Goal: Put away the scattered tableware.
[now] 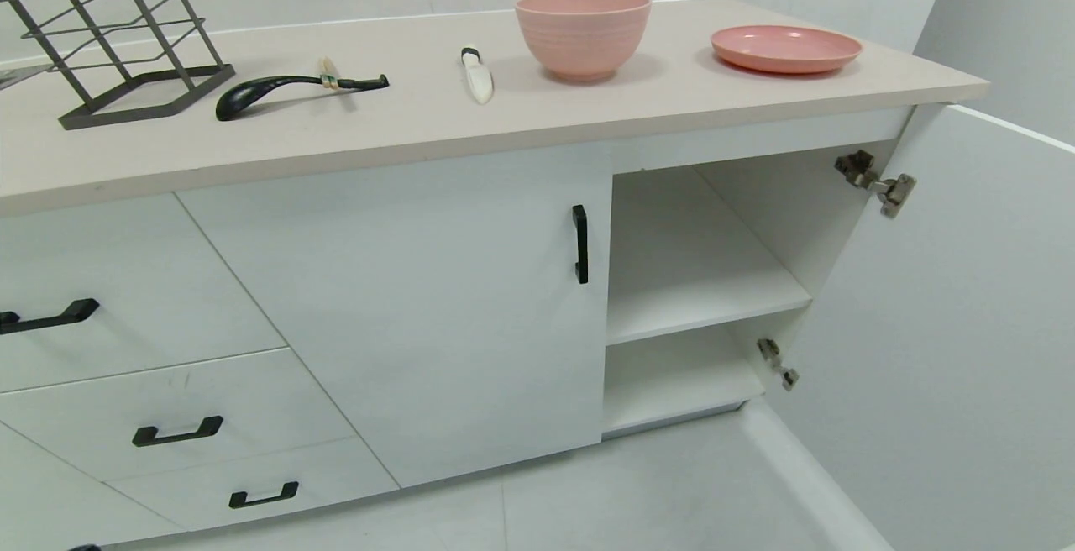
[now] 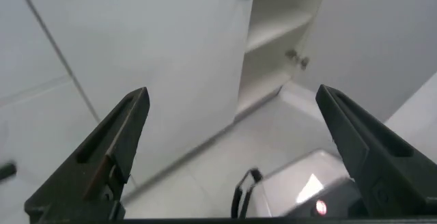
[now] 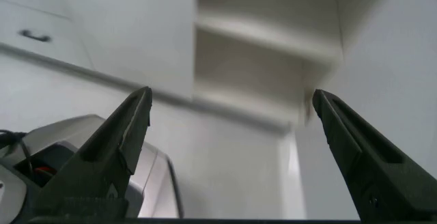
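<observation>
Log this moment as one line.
counter: bowl, plate, ladle, white utensil | cabinet door: open | left gripper: open | right gripper: open

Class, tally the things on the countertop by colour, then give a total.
Pink: 2, the round pink bowl and the flat pink plate.
Black: 2, the long-handled black spoon and the dark wire rack.
White: 1, the small white utensil with a black end.
Total: 5; the tan bit on the spoon's handle is too small to tell.
</observation>
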### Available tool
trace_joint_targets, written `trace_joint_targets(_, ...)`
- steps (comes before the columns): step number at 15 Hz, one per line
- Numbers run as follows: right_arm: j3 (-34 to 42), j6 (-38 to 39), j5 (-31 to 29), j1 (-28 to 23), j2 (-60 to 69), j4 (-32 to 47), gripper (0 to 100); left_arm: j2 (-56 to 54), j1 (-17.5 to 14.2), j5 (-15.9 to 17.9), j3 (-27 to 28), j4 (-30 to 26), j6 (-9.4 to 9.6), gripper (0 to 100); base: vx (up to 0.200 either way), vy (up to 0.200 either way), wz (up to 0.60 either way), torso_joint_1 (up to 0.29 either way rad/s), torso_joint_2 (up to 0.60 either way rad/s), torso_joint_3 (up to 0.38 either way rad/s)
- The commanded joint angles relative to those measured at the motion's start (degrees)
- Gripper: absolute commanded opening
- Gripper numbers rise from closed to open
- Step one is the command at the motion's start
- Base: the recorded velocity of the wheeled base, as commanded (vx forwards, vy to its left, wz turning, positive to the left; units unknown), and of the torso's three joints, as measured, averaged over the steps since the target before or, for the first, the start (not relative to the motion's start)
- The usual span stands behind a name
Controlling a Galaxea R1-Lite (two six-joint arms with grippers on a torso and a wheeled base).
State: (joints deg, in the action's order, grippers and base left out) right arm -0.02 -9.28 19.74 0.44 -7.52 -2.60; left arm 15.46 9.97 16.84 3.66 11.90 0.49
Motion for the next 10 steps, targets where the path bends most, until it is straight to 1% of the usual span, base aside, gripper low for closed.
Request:
trace_joint_targets(1,-0.42,2.86,-5.5,-0.44,7.52,1.54,100,-10.1,-3.2,-0.14,-3.66,-4.6,1.01,100,0.0,0.0,0.0,0.0,0.0,0.0)
trace_joint_targets(2,-0.42,2.86,-5.94,-0.44,7.52,1.54,100,-10.01,-3.2,-0.14,-3.66,-5.83,1.09,100,0.0,0.0,0.0,0.0,0.0,0.0)
trace_joint_targets(3,-0.42,2.86,-8.14,-0.44,7.52,1.54,100,-10.01,-3.38,-0.75,-3.57,-9.09,2.32,100,0.0,0.0,0.0,0.0,0.0,0.0)
trace_joint_targets(4,-0.33,2.86,-9.37,-0.44,7.52,1.45,100,-10.01,-4.0,-2.25,-3.57,-9.44,3.38,100,0.0,0.0,0.0,0.0,0.0,0.0)
trace_joint_targets(5,-0.33,2.86,-9.63,-0.44,7.52,1.45,100,-10.01,-4.26,-3.21,-3.57,-9.52,3.73,100,0.0,0.0,0.0,0.0,0.0,0.0)
trace_joint_targets(6,-0.33,2.95,-9.72,-0.44,7.52,1.45,100,-10.36,-6.02,-5.5,-3.57,-9.52,3.73,100,0.0,0.0,0.0,0.0,0.0,0.0)
trace_joint_targets(7,-0.33,2.95,-9.72,-0.44,7.52,1.45,100,-10.8,-7.07,-6.55,-3.57,-9.61,3.91,100,0.0,0.0,0.0,0.0,0.0,0.0)
trace_joint_targets(8,-0.33,3.04,-10.07,-0.53,7.52,1.45,100,-14.84,-10.76,-13.32,-3.66,-10.05,4.87,100,0.0,0.0,0.0,0.0,0.0,0.0)
trace_joint_targets(9,-0.24,3.04,-11.39,-0.53,7.52,1.45,100,-15.46,-10.15,-17.8,-3.66,-12.16,4.08,100,0.0,0.0,0.0,0.0,0.0,0.0)
trace_joint_targets(10,0.02,3.21,-14.11,-0.53,7.52,1.98,100,-15.46,-10.24,-18.24,-3.66,-11.81,2.59,100,0.0,0.0,0.0,0.0,0.0,0.0)
